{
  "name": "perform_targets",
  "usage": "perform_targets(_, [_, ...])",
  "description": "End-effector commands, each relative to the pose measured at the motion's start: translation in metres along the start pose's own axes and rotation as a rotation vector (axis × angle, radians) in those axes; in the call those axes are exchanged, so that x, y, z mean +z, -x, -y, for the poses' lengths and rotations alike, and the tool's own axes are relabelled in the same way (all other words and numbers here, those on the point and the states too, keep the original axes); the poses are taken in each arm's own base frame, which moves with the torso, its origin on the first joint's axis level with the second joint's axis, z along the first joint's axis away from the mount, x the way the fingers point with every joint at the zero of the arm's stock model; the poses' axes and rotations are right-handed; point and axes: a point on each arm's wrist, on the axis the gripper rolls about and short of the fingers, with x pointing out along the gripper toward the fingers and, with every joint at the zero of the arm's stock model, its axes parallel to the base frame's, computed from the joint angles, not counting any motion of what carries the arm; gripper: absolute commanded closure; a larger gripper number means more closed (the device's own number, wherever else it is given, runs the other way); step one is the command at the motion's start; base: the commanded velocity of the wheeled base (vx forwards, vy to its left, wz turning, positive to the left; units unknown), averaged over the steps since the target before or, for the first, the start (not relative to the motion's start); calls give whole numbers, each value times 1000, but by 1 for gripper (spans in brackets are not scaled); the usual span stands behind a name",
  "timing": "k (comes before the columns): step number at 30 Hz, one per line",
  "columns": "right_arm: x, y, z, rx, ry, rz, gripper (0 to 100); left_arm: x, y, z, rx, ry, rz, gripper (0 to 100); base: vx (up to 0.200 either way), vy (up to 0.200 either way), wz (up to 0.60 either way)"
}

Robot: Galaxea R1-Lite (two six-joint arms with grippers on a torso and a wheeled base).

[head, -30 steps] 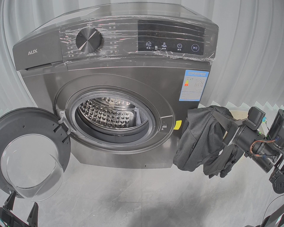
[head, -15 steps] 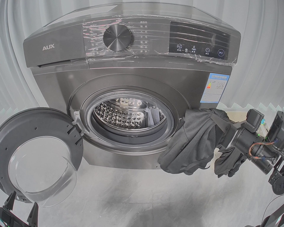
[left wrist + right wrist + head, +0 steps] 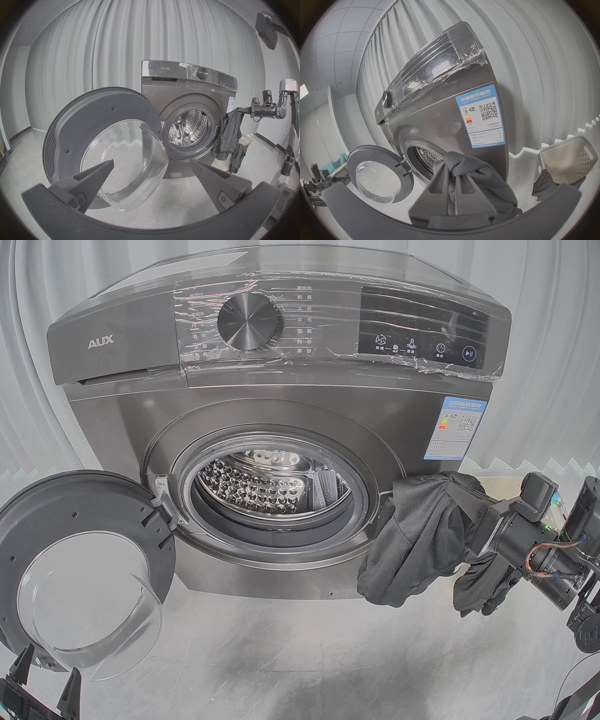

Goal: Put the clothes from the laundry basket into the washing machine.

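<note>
The right claw (image 3: pixel 455 172) is clamped on a dark garment (image 3: pixel 419 534), which hangs just right of the washer's (image 3: pixel 125 421) open mouth, outside the drum (image 3: pixel 250 490). The basket (image 3: pixel 568 159) sits on the floor beside the washer. The left claw (image 3: pixel 151 162) is spread wide, low by the swung-open door (image 3: pixel 75 509).

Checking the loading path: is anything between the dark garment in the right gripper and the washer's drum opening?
Nothing visible. The door stands wide open on the left; the garment hangs just right of the drum opening.
</note>
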Motion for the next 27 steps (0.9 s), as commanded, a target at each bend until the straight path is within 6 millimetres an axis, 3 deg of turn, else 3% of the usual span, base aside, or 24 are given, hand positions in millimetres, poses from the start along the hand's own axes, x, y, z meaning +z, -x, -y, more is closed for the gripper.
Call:
perform_targets(1, [-1,-1,0,1,0,-5,100,-5,0,0,-1,1,0,0,0,200,0])
perform_targets(6, [-4,-2,0,-2,-2,-17,100,-5,0,0,1,1,0,0,0,200,0])
perform_targets(18, [-6,-1,1,-3,-2,-23,100,-5,0,0,1,1,0,0,0,0,0])
perform_targets(21, [-6,-1,0,-2,-2,-24,100,-5,0,0,-1,1,0,0,-200,0,0])
perform_targets(27, [-10,-2,1,-5,-2,-39,100,-5,0,0,1,-1,0,0,0,0,0])
